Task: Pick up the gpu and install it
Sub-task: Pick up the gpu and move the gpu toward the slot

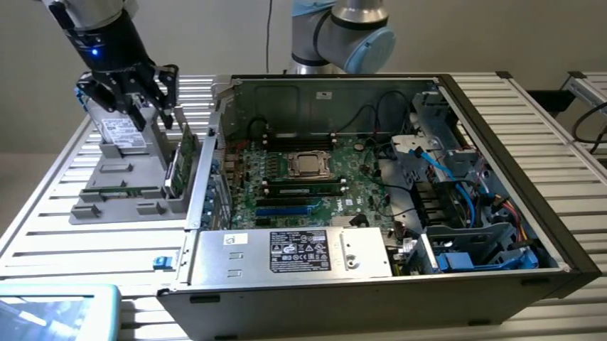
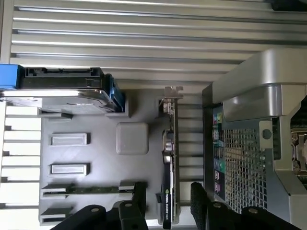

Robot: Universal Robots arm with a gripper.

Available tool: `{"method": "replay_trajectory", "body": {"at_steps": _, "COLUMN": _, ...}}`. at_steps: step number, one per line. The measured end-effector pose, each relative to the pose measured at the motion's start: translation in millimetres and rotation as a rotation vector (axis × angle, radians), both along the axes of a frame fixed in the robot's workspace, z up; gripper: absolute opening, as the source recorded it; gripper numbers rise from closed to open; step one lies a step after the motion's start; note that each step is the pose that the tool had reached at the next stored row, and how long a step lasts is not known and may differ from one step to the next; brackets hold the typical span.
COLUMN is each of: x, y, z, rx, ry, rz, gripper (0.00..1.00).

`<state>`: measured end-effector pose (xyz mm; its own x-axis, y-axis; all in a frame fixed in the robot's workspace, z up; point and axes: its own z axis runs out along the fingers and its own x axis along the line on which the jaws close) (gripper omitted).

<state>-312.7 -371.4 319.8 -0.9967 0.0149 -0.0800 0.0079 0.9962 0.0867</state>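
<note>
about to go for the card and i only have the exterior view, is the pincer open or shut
observer: open. the wrist view shows the pincer with its two fingers apart and a clear gap between them.
operator: is the gpu lined up with that gap
observer: yes. the gpu stands on edge in the grey holder, and one end of it shows between the fingers, with no contact visible.
operator: where's the bracket end
observer: the silver bracket is at the card's other end, away from the fingers, next to the blue-edged end of the hard drive.
</note>
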Motion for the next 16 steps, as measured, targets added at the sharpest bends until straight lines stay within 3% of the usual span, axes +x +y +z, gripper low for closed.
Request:
{"method": "replay_trajectory", "body": {"at_steps": 12, "x": 0.8, "y": -0.8, "z": -21.9, "rx": 0.0, "ry": -0.0002, "rz": -0.062, "gripper": 0.52}}
{"method": "replay_trajectory", "body": {"at_steps": 16, "x": 3.4, "y": -9.3, "z": -29.3, "rx": 0.0021, "ry": -0.0003, "rz": -0.063, "gripper": 0.52}}
